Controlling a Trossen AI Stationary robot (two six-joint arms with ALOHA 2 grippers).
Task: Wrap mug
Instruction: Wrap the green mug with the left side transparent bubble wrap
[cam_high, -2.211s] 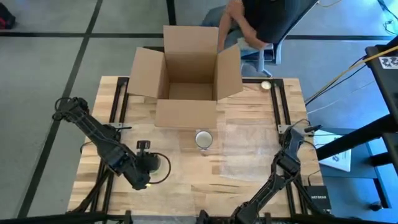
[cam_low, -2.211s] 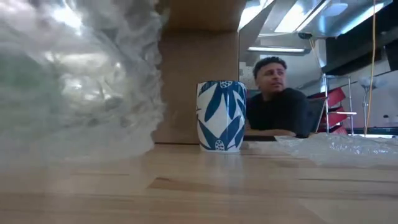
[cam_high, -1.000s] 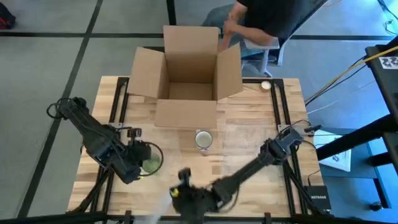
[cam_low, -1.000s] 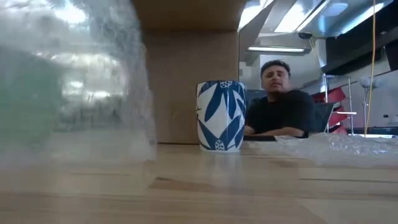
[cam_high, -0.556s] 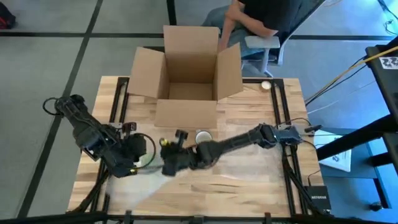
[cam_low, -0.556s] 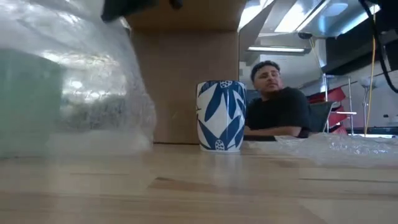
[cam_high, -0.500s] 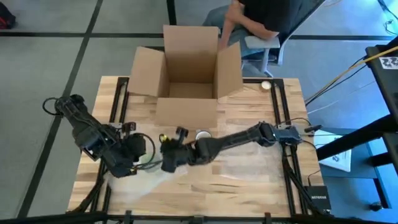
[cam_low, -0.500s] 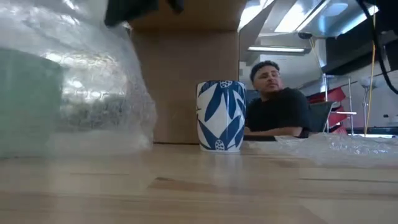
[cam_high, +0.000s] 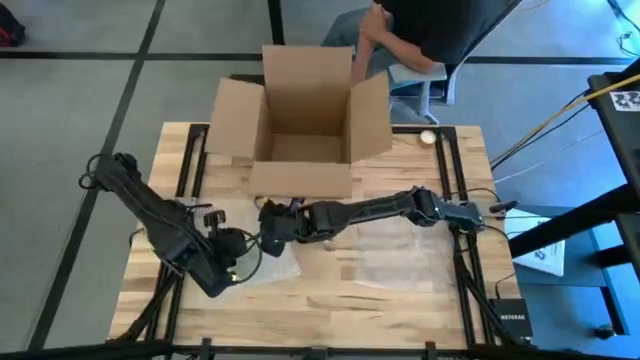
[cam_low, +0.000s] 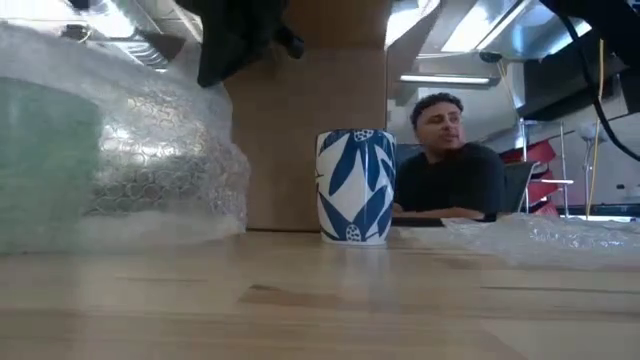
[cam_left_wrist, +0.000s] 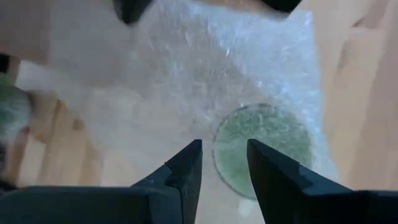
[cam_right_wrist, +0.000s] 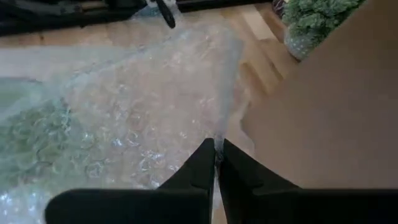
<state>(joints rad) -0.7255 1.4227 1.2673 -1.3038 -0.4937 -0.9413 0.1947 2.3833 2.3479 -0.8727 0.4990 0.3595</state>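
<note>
Beside the cardboard box (cam_high: 305, 115), our right gripper (cam_right_wrist: 216, 163) has dragged the bubble wrap (cam_high: 262, 250), jaws pinching it, over the green mug (cam_left_wrist: 263, 149); left gripper (cam_left_wrist: 222, 163) jaws spread above.

The mug (cam_low: 356, 186) is white with large blue leaf shapes — a bold pattern running right round its side. A second mug (cam_left_wrist: 262, 149) shows pale mottled green through the clear, bubble-dotted wrap (cam_right_wrist: 134, 118) — the wrap catches white glints. The box (cam_high: 305, 110) is plain brown cardboard, the table (cam_high: 400, 290) light streaked wood, and both arms are dark.
</note>
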